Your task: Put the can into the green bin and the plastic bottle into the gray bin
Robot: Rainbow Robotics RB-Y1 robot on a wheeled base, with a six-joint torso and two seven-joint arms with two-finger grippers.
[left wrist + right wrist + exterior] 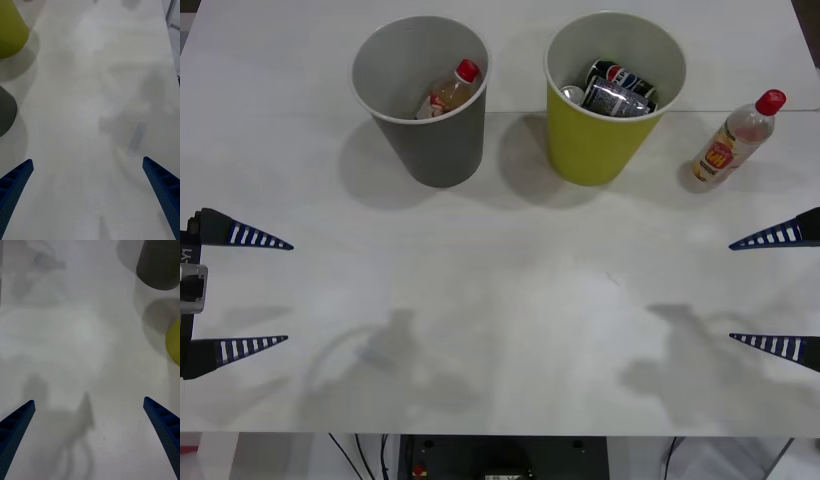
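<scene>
the cans already lie inside the yellow-green tapered bin, so that half looks done. the small clear plastic bottle with red cap and yellow-and-red label stands upright just to the right of that bin, untouched. the dark gray tapered bin, on the green bin's other side, holds an amber bottle. both the right gripper and the left gripper hang spread wide and empty, nearer the robot than the green bin. i'd guess the right one must reach forward to the bottle.

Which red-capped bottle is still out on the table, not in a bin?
The small clear plastic bottle with the yellow-and-red label, right of the yellow-green bin. The amber-filled bottle lies inside the dark gray bin.
</scene>
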